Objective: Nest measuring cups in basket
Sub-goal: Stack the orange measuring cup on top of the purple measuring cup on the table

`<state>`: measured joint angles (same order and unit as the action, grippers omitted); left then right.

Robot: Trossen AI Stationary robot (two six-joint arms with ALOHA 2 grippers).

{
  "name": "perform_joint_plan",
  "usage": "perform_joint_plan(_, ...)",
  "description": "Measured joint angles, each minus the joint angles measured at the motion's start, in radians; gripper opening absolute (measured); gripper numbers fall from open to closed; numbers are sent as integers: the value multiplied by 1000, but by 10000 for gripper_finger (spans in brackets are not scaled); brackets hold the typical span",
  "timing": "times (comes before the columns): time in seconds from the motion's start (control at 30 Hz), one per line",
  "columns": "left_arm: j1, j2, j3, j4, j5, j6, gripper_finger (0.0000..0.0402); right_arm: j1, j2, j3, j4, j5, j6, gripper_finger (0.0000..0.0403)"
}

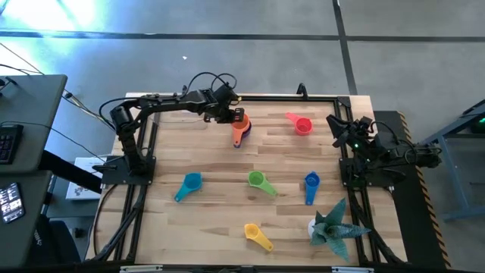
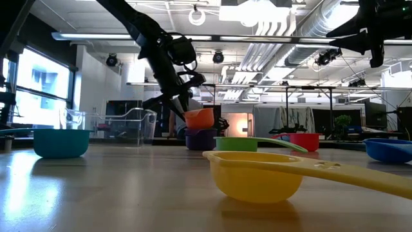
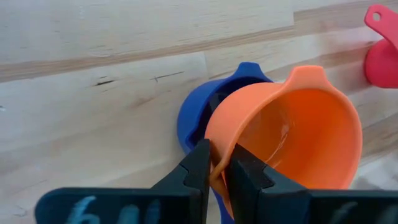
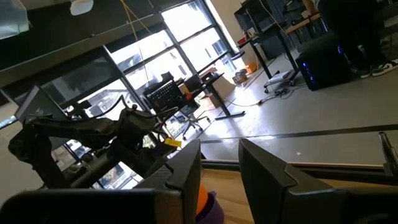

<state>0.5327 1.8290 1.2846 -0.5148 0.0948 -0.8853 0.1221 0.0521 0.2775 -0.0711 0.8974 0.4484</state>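
The left pincer [image 3: 216, 171] is closed on the rim of the one orange cup [image 3: 292, 134], its two fingers [image 3: 194, 168] pinching the thin wall at the handle side. It holds the cup just above one purple cup [image 1: 237, 141] at the far middle of the counter [image 1: 212, 159]; in the left wrist view that cup under it looks blue, and the orange bowl overlaps it. In the low view the orange cup [image 2: 199, 118] hangs tilted over the purple one [image 2: 201, 138]. Five more cups lie singly and well apart on the counter: one red [image 1: 301, 123] far right, one light blue [image 1: 189, 184] near left, one green [image 1: 258, 180] in the middle, one dark blue [image 1: 311, 184] to its right, and one yellow [image 1: 255, 233] nearest the front. That makes seven cups in all. One teal spiky plant figure [image 1: 332, 224] stands at the front right corner. One clear basket [image 2: 122, 127] shows in the low view, to the left behind the cups. The right pincer [image 4: 219, 171] waits raised at the right edge of the counter, its fingers slightly apart and holding nothing.
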Motion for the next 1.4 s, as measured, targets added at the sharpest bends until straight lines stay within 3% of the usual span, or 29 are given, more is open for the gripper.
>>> perform_joint_plan(1.0, -5, 0, 0, 19, 51, -20, 34, 0, 0, 0, 0, -37, -2, 101)
perform_joint_plan(1.4, -5, 0, 0, 5, -1, -20, 40, 0, 0, 0, 0, -47, -2, 101)
